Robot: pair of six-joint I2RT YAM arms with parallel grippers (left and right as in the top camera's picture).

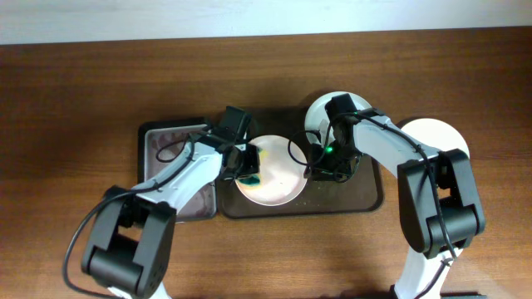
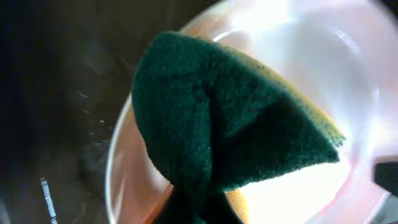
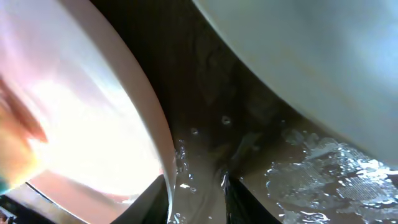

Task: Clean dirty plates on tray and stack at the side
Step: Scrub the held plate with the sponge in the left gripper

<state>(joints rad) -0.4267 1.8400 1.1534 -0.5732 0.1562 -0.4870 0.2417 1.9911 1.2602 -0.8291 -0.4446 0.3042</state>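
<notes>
The left gripper [image 1: 247, 169] is pinched tight on a green-and-yellow sponge [image 2: 217, 124], folded and pressed to the near edge of the centre plate [image 1: 274, 178] — a wiping posture. Opposite it, the right gripper [image 1: 326, 170] stands partly apart, its fingertips [image 3: 158, 196] down at that plate's rim, apparently bracing it; whether it grips cannot be told. A second plate [image 1: 320, 112] lies behind the right gripper on the wet brown tray [image 1: 370, 195]; a third [image 1: 440, 137] rests outboard on the wooden table [image 1: 75, 100] — likely the stack site.

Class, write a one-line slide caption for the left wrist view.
Left gripper presses a green sponge onto a white plate.
</notes>
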